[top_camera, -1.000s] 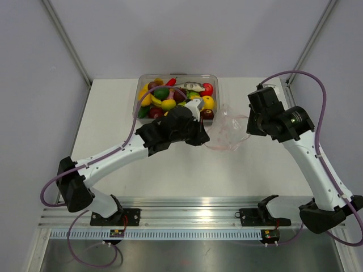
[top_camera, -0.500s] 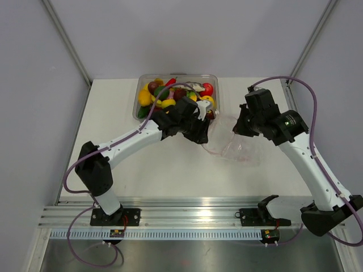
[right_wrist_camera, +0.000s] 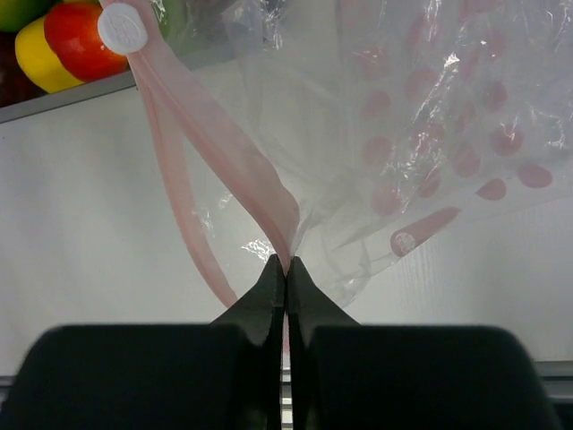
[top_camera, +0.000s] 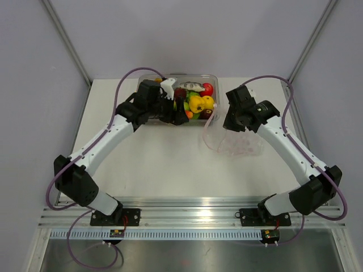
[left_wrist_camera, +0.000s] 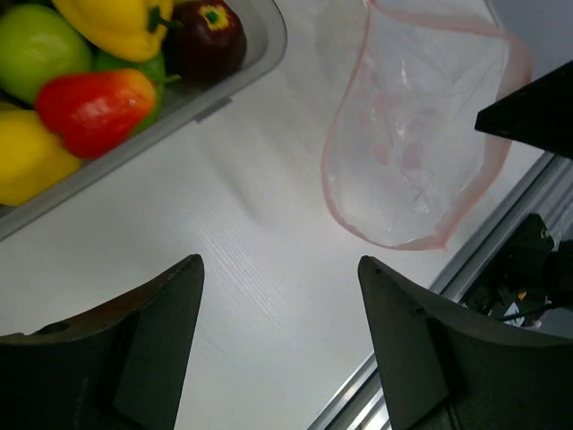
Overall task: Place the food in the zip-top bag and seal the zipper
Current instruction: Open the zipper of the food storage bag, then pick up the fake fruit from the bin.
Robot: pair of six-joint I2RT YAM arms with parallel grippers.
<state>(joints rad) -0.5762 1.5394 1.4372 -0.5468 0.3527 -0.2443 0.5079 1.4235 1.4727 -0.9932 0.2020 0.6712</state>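
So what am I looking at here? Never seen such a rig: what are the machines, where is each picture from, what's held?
Two robot arms are bolted at the near edge of a white table. The top view looks down from above and behind them; the other two come from a camera on each wrist, so the dark shapes at the bottom are that arm's own fingers. On the table sits a clear tub of toy food, with a clear bag beside it. The left gripper is open and empty, near the tub. The right gripper is shut on the bag at its pink zipper; the bag's mouth gapes open.
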